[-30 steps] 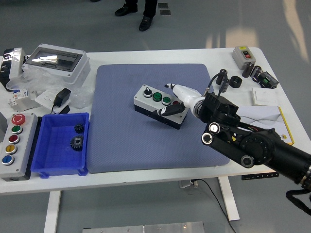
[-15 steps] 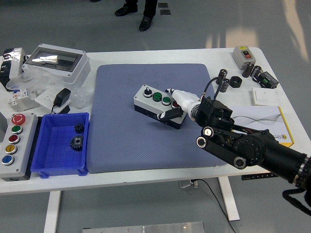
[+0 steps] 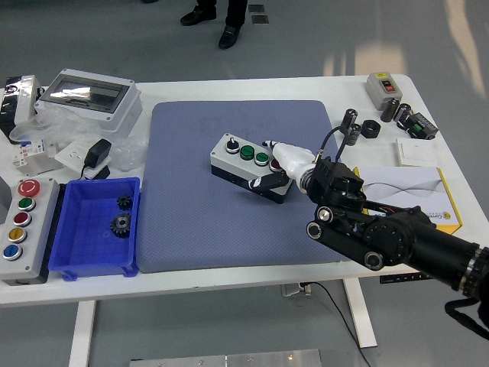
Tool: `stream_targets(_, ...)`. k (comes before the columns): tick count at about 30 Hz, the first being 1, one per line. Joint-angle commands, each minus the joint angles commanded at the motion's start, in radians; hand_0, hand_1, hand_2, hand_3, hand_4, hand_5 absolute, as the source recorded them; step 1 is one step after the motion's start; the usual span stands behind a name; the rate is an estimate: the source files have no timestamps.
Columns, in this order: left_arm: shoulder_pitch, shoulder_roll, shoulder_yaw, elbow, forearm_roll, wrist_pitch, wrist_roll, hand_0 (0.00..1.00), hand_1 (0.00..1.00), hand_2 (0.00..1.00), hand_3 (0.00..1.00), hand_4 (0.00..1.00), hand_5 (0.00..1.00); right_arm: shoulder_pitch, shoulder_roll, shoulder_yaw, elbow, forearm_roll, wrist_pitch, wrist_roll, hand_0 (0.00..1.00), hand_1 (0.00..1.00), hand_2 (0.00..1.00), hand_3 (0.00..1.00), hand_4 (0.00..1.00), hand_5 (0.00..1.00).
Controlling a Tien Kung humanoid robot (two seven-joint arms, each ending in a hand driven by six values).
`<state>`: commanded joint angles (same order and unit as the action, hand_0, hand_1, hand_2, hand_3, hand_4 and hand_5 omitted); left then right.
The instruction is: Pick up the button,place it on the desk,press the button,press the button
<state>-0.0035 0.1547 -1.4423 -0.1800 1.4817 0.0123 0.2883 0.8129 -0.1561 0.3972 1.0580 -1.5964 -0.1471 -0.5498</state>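
A grey button box [image 3: 250, 165] with a black knob, two green buttons and a red button lies on the blue mat [image 3: 241, 183]. My right hand [image 3: 277, 168] comes in from the lower right. Its white fingertip [image 3: 284, 156] is at the box's back edge near the small green button. A black finger [image 3: 267, 181] lies against the box's front side. The red button is mostly hidden by the hand. The left arm is out of view.
A blue bin [image 3: 95, 227] with two gears stands at the left, beside a grey panel [image 3: 22, 219] of coloured buttons. A clear-lidded enclosure [image 3: 88, 97], a black adapter [image 3: 98, 154], small parts and a yellow-edged booklet [image 3: 409, 191] lie around the mat. A person's shoes [image 3: 221, 23] show at the top.
My right arm has shifted left and down toward the box. The white fingertip has come down at the box's back edge. The box has not moved.
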Motion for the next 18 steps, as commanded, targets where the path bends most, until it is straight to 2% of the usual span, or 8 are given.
stream_targets(3,0.000,-0.001,0.000,0.000,0.000,0.000,0.000,0.624,0.561,0.545,0.579,0.488,0.197,0.001,0.000,-0.005,-0.005,-0.012,0.003,-0.002,0.878,0.913,0.987,0.998,0.998,0.575)
stream_targets(4,0.000,-0.001,0.000,0.000,0.000,0.000,0.000,0.624,0.561,0.546,0.580,0.486,0.198,0.001,-0.001,-0.007,-0.005,-0.016,0.003,-0.003,0.604,0.758,0.826,0.998,0.998,0.534)
stream_targets(9,0.001,0.000,-0.001,0.000,0.001,0.000,-0.002,0.624,0.561,0.546,0.580,0.486,0.198,0.001,-0.002,-0.013,-0.005,-0.024,-0.003,-0.001,0.604,0.758,0.826,0.998,0.998,0.534)
stream_targets(10,0.001,0.001,-0.001,0.000,0.001,0.001,-0.003,0.624,0.562,0.546,0.580,0.486,0.198,0.002,-0.002,-0.014,-0.004,-0.025,-0.005,-0.001,0.427,0.687,0.746,0.998,0.948,0.370)
stream_targets(15,0.000,0.001,0.005,0.000,-0.005,0.001,-0.008,0.624,0.562,0.546,0.580,0.486,0.198,0.004,-0.002,-0.022,-0.007,-0.026,-0.014,0.002,0.427,0.687,0.746,0.998,0.948,0.370)
stream_targets(16,0.000,0.001,0.007,0.000,-0.008,0.001,-0.009,0.624,0.562,0.546,0.580,0.486,0.201,0.004,-0.002,-0.024,-0.007,-0.027,-0.016,0.002,0.416,0.679,0.740,0.998,0.912,0.288)
stream_targets(18,-0.001,0.001,0.008,0.000,-0.009,0.001,-0.011,0.624,0.562,0.546,0.580,0.486,0.201,0.005,-0.002,-0.027,-0.007,-0.029,-0.015,0.001,0.416,0.679,0.740,0.998,0.912,0.288)
